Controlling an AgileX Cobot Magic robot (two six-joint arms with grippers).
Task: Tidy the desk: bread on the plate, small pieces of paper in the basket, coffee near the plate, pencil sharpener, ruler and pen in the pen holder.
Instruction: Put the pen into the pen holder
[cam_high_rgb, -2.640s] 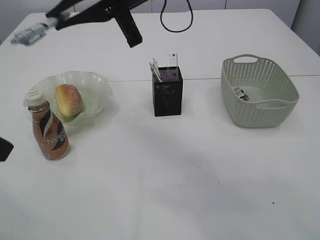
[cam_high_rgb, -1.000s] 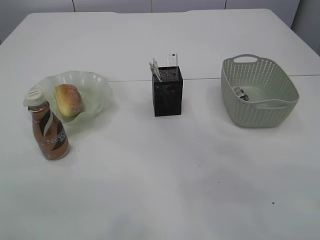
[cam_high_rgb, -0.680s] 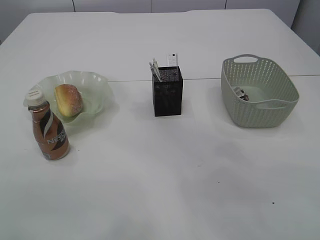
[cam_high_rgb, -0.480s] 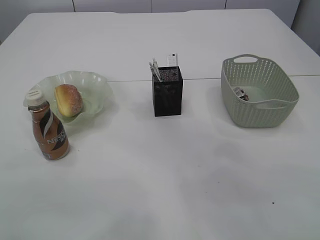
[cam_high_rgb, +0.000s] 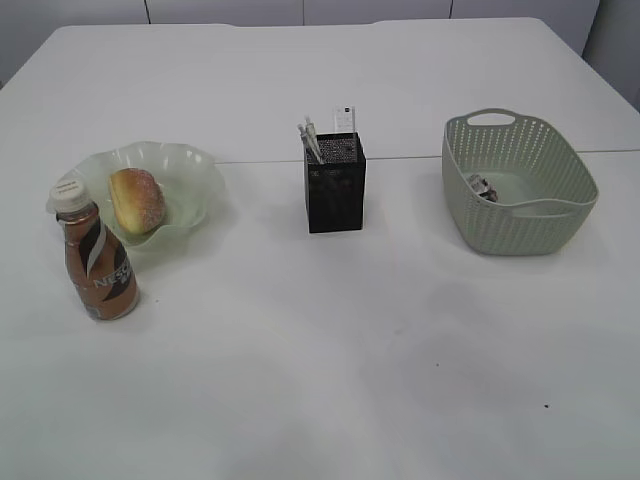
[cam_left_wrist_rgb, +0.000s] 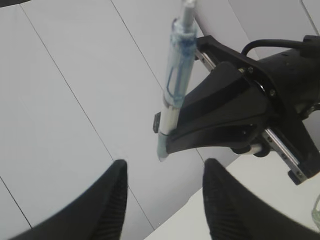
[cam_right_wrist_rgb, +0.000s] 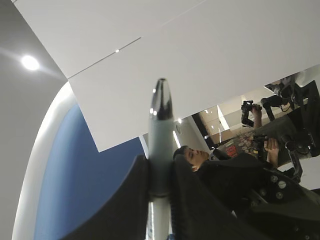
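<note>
1. Holding the pen (cam_right_wrist_rgb: 159, 120): your right claw (cam_right_wrist_rgb: 159, 172) pinches it, tip above the jaws; your left claw (cam_left_wrist_rgb: 165, 167) gapes empty.
2. Next, probably: pass it to your left claw, then release.

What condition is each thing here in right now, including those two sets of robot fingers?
Bread: lying on the plate.
Coffee: upright, capped, beside the plate.
Pen holder: upright, items sticking out.
Basket: upright, small scrap inside.
Left fingers: open, empty.
Right fingers: shut on a pen.
</note>
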